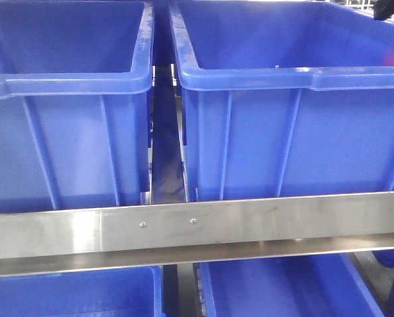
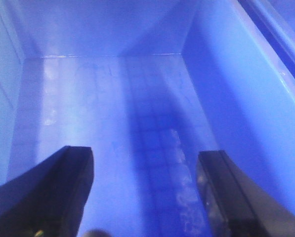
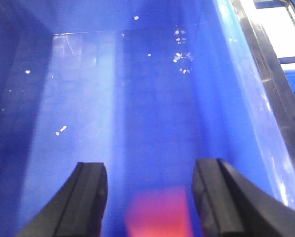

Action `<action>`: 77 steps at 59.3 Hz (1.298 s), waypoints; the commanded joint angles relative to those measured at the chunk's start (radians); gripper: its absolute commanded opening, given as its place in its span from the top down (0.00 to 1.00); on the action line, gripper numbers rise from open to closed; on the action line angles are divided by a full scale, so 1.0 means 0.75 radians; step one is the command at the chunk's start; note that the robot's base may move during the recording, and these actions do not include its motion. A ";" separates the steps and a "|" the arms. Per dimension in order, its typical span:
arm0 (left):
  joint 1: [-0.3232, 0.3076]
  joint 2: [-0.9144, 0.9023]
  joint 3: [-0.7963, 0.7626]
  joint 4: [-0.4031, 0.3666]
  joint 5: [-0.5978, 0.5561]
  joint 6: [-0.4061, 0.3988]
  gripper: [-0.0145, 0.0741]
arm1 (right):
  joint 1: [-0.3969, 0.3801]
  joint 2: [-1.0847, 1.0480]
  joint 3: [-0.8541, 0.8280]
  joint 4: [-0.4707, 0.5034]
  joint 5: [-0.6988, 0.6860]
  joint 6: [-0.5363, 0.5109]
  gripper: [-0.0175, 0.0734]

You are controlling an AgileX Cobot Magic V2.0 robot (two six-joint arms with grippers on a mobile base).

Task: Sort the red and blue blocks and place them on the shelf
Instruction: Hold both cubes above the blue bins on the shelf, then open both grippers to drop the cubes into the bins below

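The red block point(image 3: 159, 212) shows as a blurred red-pink square low in the right wrist view, over the floor of a blue bin point(image 3: 88, 108). My right gripper point(image 3: 149, 165) is open, with its black fingers point(image 3: 90, 197) standing apart on either side of the block and not touching it. My left gripper point(image 2: 145, 153) is open inside another blue bin point(image 2: 88, 98), with only bare bin floor between its fingers point(image 2: 68, 187). The blue block is not in view. The shelf's brushed steel front rail point(image 1: 197, 228) crosses the front view below the bins.
Two large blue bins point(image 1: 65, 132) point(image 1: 295, 132) stand side by side on the shelf with a narrow gap between them. Two more blue bins point(image 1: 276, 290) sit on the tier below. White flecks point(image 3: 182, 54) lie on the right bin's floor.
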 commanded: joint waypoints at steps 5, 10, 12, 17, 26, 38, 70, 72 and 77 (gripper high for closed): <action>-0.001 -0.029 -0.050 0.004 -0.118 -0.002 0.24 | -0.005 -0.039 -0.055 -0.018 -0.120 -0.016 0.27; -0.001 -0.029 -0.050 0.004 -0.118 -0.002 0.27 | -0.005 -0.039 -0.055 -0.018 -0.121 -0.016 0.29; -0.001 -0.029 -0.050 0.002 -0.118 -0.002 0.30 | -0.005 -0.039 -0.055 -0.018 -0.121 -0.016 0.33; -0.001 -0.035 -0.050 -0.001 -0.113 -0.002 0.45 | -0.005 -0.039 -0.055 -0.018 -0.118 -0.016 0.53; -0.001 -0.070 -0.050 -0.001 -0.101 -0.003 0.67 | -0.005 -0.044 -0.055 -0.017 -0.109 -0.015 0.73; 0.002 -0.155 -0.039 -0.001 -0.096 -0.003 0.69 | -0.001 -0.074 -0.046 -0.017 -0.040 -0.015 0.75; 0.002 -0.469 0.246 0.004 -0.107 -0.003 0.69 | 0.102 -0.491 0.200 -0.017 -0.059 -0.015 0.74; 0.002 -0.492 0.268 0.004 -0.107 -0.003 0.69 | 0.102 -0.520 0.231 -0.017 -0.059 -0.015 0.74; 0.002 -0.550 0.321 0.004 -0.107 -0.003 0.69 | 0.102 -0.582 0.298 -0.017 -0.059 -0.015 0.74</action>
